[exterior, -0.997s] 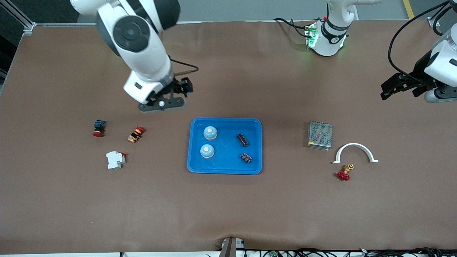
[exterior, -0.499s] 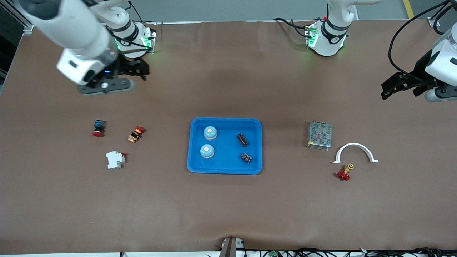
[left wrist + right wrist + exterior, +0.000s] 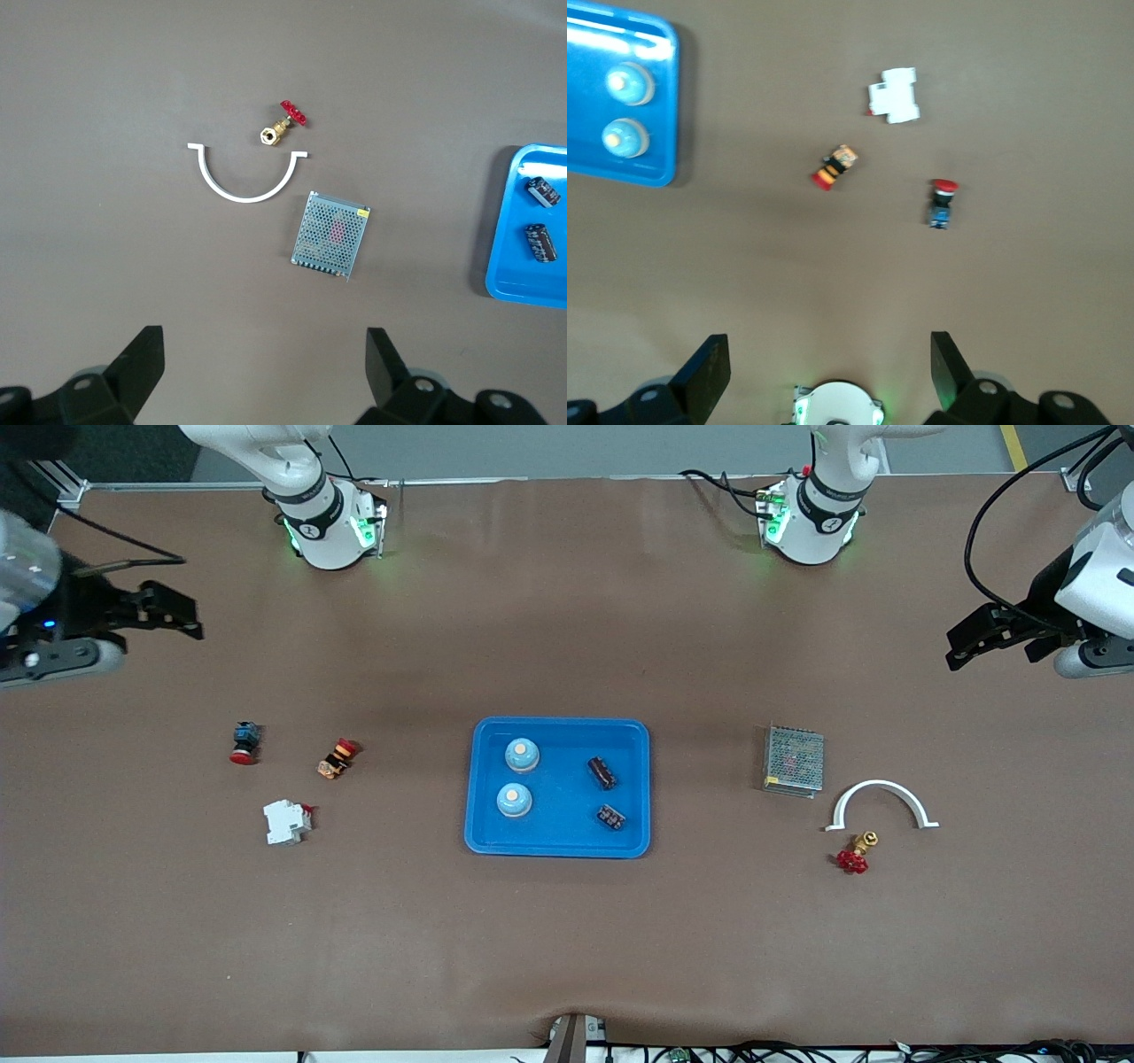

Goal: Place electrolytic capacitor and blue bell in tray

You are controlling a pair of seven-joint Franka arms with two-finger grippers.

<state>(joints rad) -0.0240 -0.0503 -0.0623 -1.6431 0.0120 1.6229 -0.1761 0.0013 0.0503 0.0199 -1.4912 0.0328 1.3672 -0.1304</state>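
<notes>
Swung away from the tray [image 3: 558, 848], the right end effector [image 3: 173, 613] hangs spread and empty over brown counter [image 3: 567, 939]; left end effector [image 3: 974, 638] waits, likewise released.

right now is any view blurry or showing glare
Front view: the right end effector at the frame's edge is smeared, and green base lights tint the table. Right wrist view: soft all over, the tray and blue bells fuzzy. Left wrist view: crisp, no glare.
</notes>
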